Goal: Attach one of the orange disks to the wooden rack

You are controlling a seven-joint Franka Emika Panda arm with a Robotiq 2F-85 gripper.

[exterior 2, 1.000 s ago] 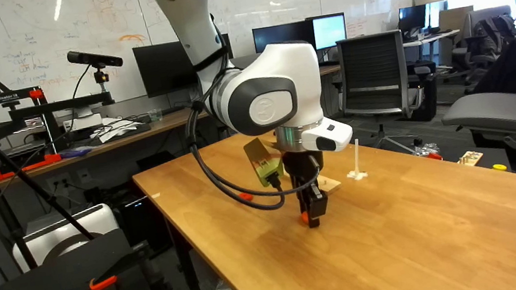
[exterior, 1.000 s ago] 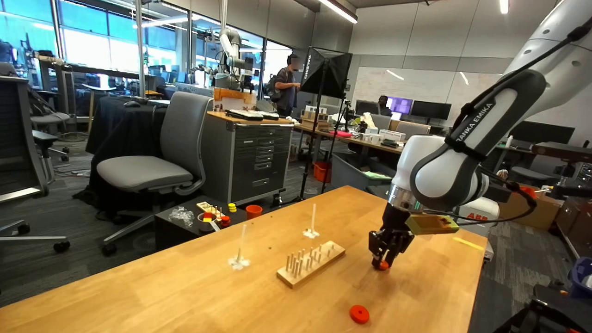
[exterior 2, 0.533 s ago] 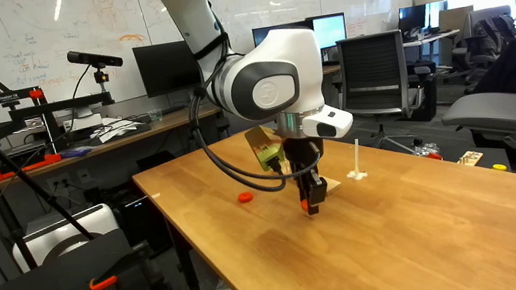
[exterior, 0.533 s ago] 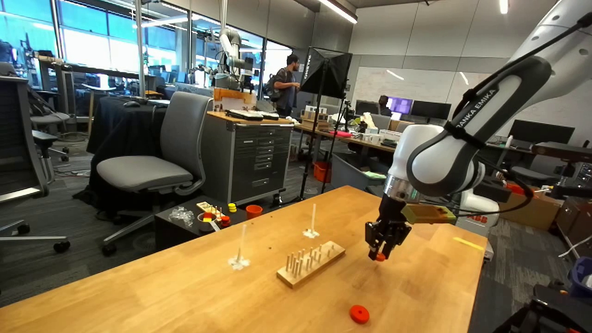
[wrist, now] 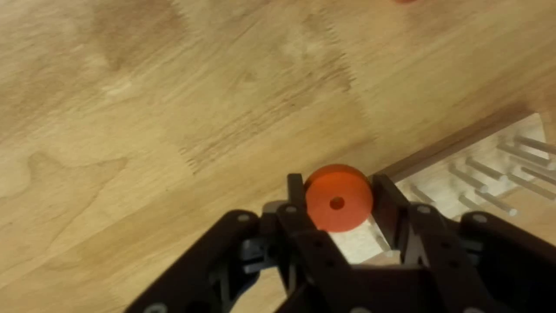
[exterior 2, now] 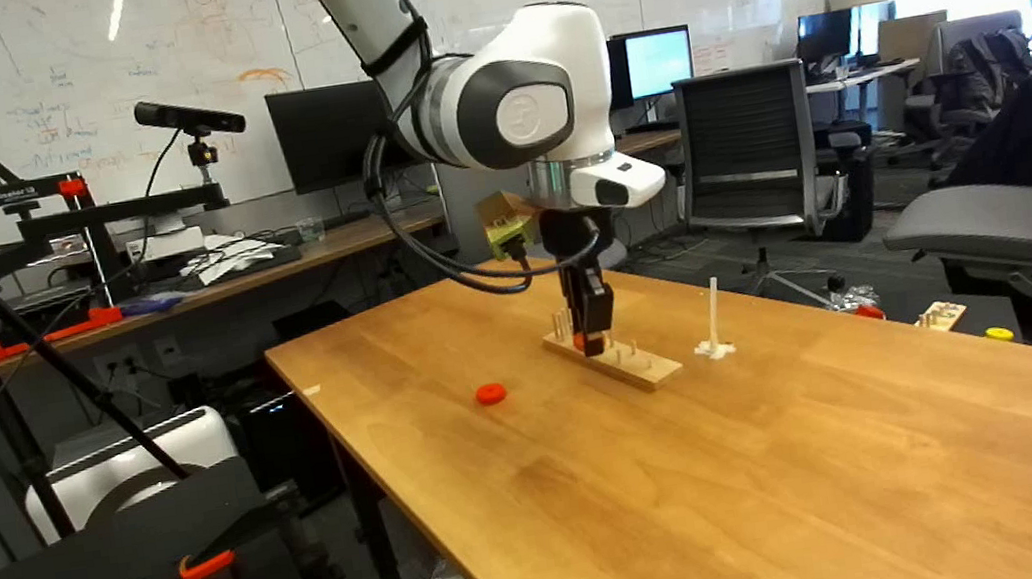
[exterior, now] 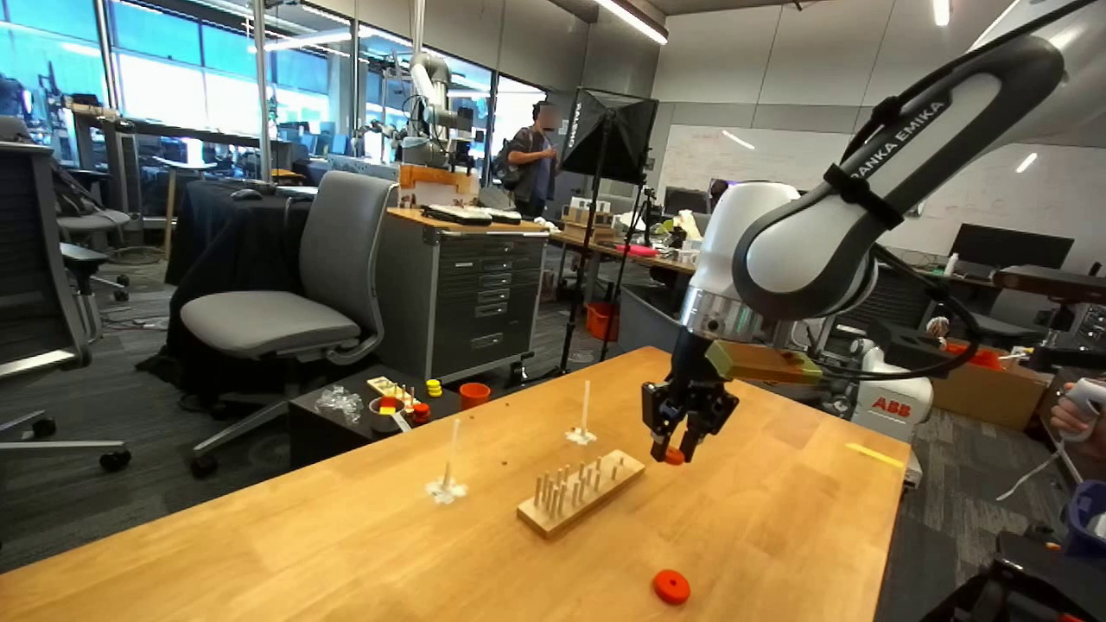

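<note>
My gripper (exterior: 673, 453) is shut on an orange disk (wrist: 339, 208), held level by its sides between the fingertips, with its centre hole visible in the wrist view. The disk is in the air beside the far end of the wooden rack (exterior: 596, 497), which bears several upright pegs. In an exterior view, the held disk (exterior 2: 579, 342) overlaps the rack (exterior 2: 644, 371). In the wrist view, one end of the rack (wrist: 438, 187) lies beneath the disk and fingers. A second orange disk (exterior: 671, 587) lies flat on the table; it also shows in an exterior view (exterior 2: 490, 394).
Two thin upright white rods stand on the table behind the rack, a nearer rod (exterior: 454, 453) and a farther rod (exterior: 586, 410). A low black side table (exterior: 346, 441) with cups and other pieces stands beyond the table edge. Yellow tape (exterior: 874, 455) marks the table.
My gripper has lifted the orange disk off the table and carried it up and across to the rack's end. The second disk and the rack have not moved.
</note>
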